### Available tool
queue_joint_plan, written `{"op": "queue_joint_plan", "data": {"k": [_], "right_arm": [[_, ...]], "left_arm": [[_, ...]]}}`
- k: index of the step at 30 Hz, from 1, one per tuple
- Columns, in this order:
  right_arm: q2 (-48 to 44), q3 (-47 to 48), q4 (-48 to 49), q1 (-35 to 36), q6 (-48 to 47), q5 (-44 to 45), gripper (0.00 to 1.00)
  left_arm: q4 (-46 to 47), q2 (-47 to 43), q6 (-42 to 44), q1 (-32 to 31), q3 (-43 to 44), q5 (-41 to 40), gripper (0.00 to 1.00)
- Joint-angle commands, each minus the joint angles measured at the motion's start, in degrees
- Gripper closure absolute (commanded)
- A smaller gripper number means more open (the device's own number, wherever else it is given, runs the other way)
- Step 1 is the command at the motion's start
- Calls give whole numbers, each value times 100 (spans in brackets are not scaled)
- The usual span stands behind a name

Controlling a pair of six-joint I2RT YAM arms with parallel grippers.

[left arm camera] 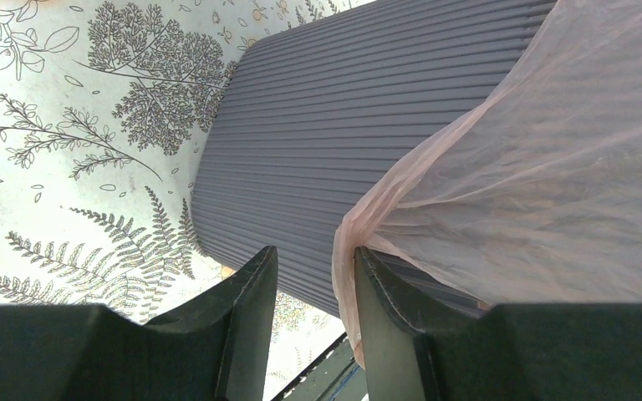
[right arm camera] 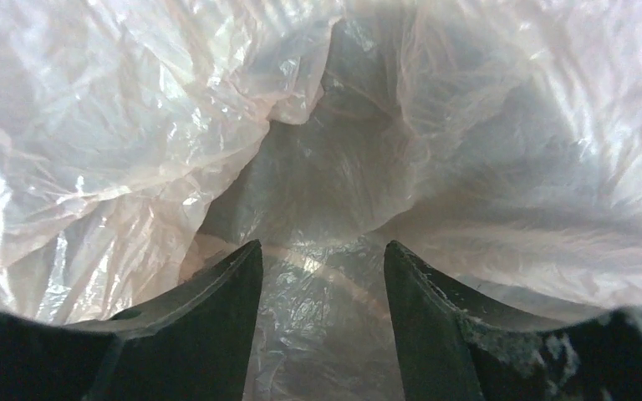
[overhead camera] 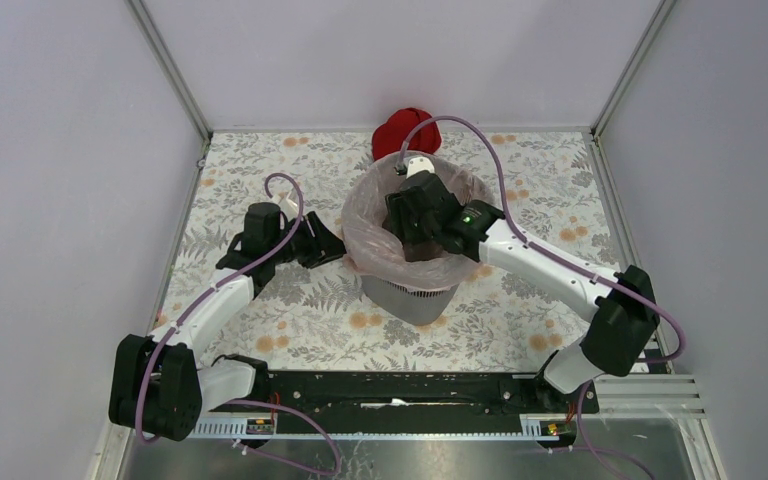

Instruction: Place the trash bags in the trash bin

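Pink trash bag lining the bin, my right gripper down inside it, left at the rim.

From the top camera I saw the translucent pink trash bag (overhead camera: 365, 242) sitting in the grey trash bin (overhead camera: 412, 296), its film folded out over the rim. My right gripper (overhead camera: 412, 225) reached down into the bin mouth. On its wrist camera the right gripper (right arm camera: 322, 284) stood with its jaws spread, holding nothing, and wrinkled bag (right arm camera: 134, 125) surrounded it on every side. My left gripper (overhead camera: 332, 245) was just beside the bin's left wall. Its own camera showed the left gripper (left arm camera: 313, 292) with jaws parted and the bag's hanging edge (left arm camera: 344, 251) in the gap, against the right-hand finger (left arm camera: 384, 322), with the ribbed bin wall (left arm camera: 343, 109) behind. A dark red cloth bundle (overhead camera: 400, 130) lay beyond the bin on the floral table cover (overhead camera: 310, 312).
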Motion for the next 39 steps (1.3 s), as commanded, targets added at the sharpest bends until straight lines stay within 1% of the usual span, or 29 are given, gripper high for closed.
{"op": "queue_joint_plan", "data": {"k": [1,4,6,7,9,11,13,16,17,19,21,23,26,28,31,35,36,39], "right_arm": [[9,-283,62,32,128,-118,36],[316,-384,264,34,146,-223,36],[530,-473,574,33,120,-178,37],[660,-494,699,29,103,-158,40],[909,-515,918,36,89,-126,52],[1143,-445,952,32,97,-188,58],[1231,-435,955,37,162,-282,61],[1111,-585,1127,32,246,-318,60],[1055,-599,1128,32,283,-330,59],[953,-436,877,33,284,-298,52],[774,-220,573,30,298,-239,44],[530,-122,449,30,315,-148,38],[209,-143,435,33,312,77,32],[152,-155,432,27,295,257,30],[199,94,231,26,265,379,29],[59,413,139,23,171,389,21],[-3,517,113,24,125,397,19],[-229,928,-100,24,-39,416,12]], "left_arm": [[305,-67,61,-35,-20,-1,57],[326,-20,61,-48,9,8,57],[322,-18,61,-58,35,3,57],[327,-19,61,-59,35,3,57],[317,-46,53,-67,37,29,57],[298,-98,39,-75,25,19,57],[242,-153,43,-72,21,-10,57],[212,-227,39,-85,-20,-76,57],[215,-238,31,-91,-35,-95,57],[218,-230,18,-100,-36,-108,57],[220,-238,17,-111,-33,-153,57],[215,-228,40,-111,-24,-186,57],[212,-168,67,-112,0,-181,57],[212,-148,86,-120,-4,-189,57],[201,-150,105,-122,-1,-237,57],[-47,-228,220,-138,97,-395,57],[-166,-260,279,-138,153,-476,55],[-767,-405,543,-133,452,-1093,39]]}}
